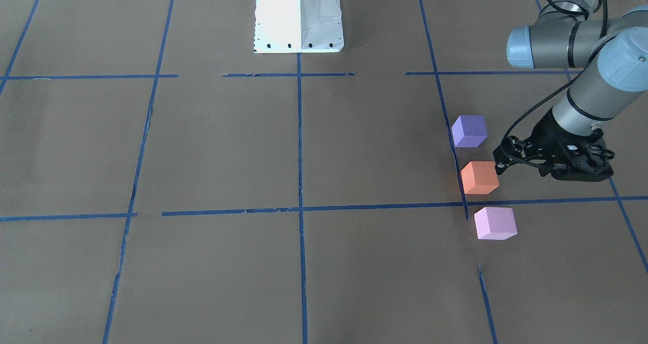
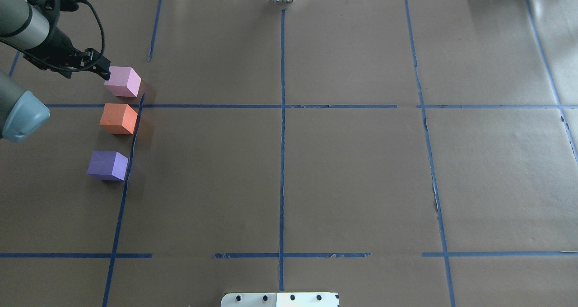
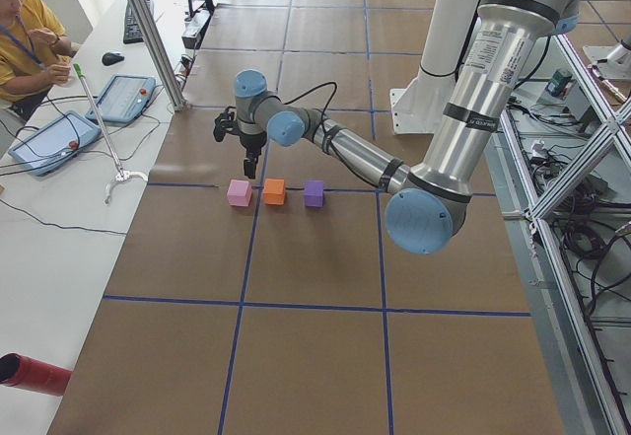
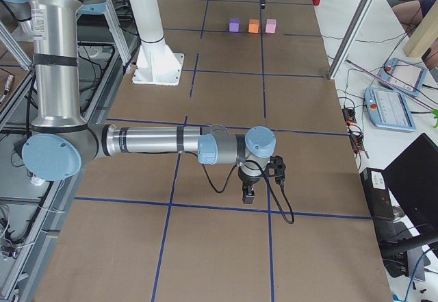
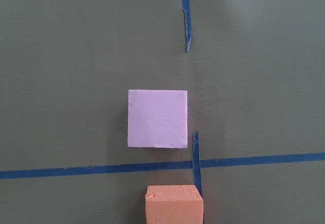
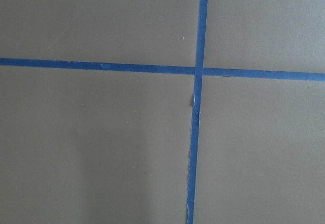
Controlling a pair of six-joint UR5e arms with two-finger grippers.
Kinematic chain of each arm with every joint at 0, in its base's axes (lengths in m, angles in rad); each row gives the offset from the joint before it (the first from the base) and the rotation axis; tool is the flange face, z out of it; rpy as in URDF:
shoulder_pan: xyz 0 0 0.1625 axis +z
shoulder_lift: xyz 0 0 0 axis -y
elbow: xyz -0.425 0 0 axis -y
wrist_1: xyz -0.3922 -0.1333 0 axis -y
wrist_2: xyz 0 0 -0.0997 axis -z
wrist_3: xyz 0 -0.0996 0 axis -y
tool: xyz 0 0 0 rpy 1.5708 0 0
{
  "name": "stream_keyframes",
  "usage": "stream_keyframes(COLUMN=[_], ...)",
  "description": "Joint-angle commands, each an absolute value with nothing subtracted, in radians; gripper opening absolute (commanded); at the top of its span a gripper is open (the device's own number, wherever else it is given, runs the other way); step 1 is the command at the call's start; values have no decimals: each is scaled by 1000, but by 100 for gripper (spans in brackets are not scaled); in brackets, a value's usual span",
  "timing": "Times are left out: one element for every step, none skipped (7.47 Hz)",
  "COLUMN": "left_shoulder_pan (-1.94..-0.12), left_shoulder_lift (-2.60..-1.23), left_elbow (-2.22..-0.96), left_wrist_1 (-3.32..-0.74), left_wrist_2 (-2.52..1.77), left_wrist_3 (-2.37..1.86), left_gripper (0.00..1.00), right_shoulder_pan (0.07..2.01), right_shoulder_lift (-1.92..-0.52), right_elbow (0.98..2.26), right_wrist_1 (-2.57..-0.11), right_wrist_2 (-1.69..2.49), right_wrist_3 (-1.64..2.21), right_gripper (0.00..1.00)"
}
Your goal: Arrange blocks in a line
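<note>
Front-facing view: three blocks sit in a row on the brown counter [image 1: 202,146], toward the right of the picture and beside a blue tape line [image 1: 299,131]. The purple block [image 1: 469,131] is nearest the robot's edge, the orange block [image 1: 479,177] is in the middle, and the pink block [image 1: 495,223] is toward the far edge. Small gaps separate them. The left gripper [image 1: 501,167] hangs near the orange and pink blocks. Its fingers are wide apart, with nothing between them.

Overhead view: the row runs toward the far-left corner.

Left wrist view: the pink block is centred, with the orange block at the bottom. A tape line crosses between them.

Right-side view: the right gripper [image 4: 249,196] points down near the counter's middle, well apart from the blocks. I cannot tell how far open it is.

Right wrist view: bare counter with crossing tape.
</note>
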State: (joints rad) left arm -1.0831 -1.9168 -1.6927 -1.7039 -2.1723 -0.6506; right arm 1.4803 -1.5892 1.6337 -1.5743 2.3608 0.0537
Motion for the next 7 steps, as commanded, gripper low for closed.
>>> stream_keyframes(left_shoulder_pan=[-1208,-1256,-1335,-1400,-1455,-1501,-1540], left_shoulder_lift=[-1905,-1876,-1873,-1871,-1850,-1818,-1806], left_elbow=[-1643,-1600,-1548,-1492,-1461,-1454,-1422], left_wrist_1=[-1710,-1721,-1739,-1740,-1738,-1741,-1741], left_wrist_2=[-2175,-2212,-2242,-2270,-2272,-2272,-2272], left_wrist_3=[-496,-423,-326,-231,-130,-80,-19], left_gripper=[100,100,100,100,99,98,97], right_shoulder_pan=[1480,1480,1480,1480,1480,1480,1480], right_shoulder_lift=[-1589,-1589,-1589,-1589,-1589,-1589,-1589], right_elbow=[1634,1634,1634,1634,1634,1634,1634], right_wrist_1=[-1575,-1575,-1575,-1575,-1574,-1575,-1575], right_wrist_2=[2361,2361,2361,2361,2361,2361,2361], right_wrist_3=[54,54,54,54,54,54,54], right_gripper=[100,100,100,100,100,100,100])
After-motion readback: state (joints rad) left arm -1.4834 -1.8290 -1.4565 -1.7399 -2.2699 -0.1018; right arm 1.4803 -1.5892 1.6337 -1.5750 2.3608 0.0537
